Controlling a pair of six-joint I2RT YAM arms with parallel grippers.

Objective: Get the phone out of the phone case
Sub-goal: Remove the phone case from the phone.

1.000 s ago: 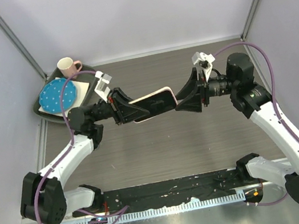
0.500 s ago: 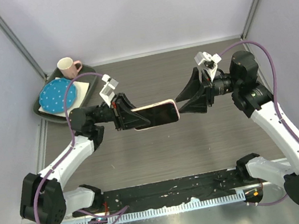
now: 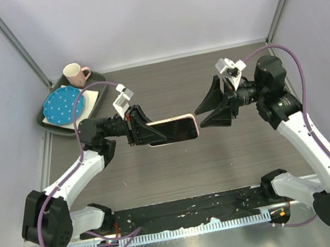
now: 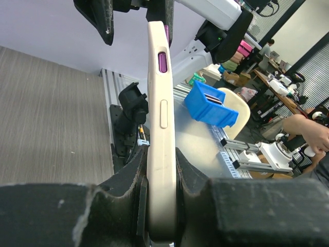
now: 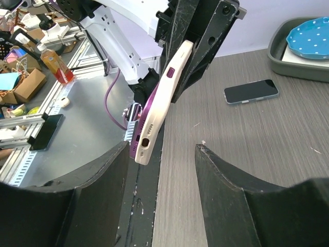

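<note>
The left gripper point(image 3: 152, 131) is clamped on one end of the phone case point(image 3: 175, 129), holding it in the air above the table point(image 3: 163, 79), long side level and turned on edge; the left wrist view shows both fingers point(image 4: 134, 175) pressed flat against the cream case. The phone point(image 5: 140, 128) sits inside the case, its purple body showing along the open face and at the free end. The right gripper point(image 3: 198, 117) stands spread wide, its tips just short of the free end of the case, which is not yet between them. A dark slab point(image 5: 251, 91) lies flat on the table; a tray point(image 3: 49, 118) at the far left holds a blue dotted plate point(image 3: 59, 105), with a pink mug point(image 3: 74, 73) at its far corner.
</note>
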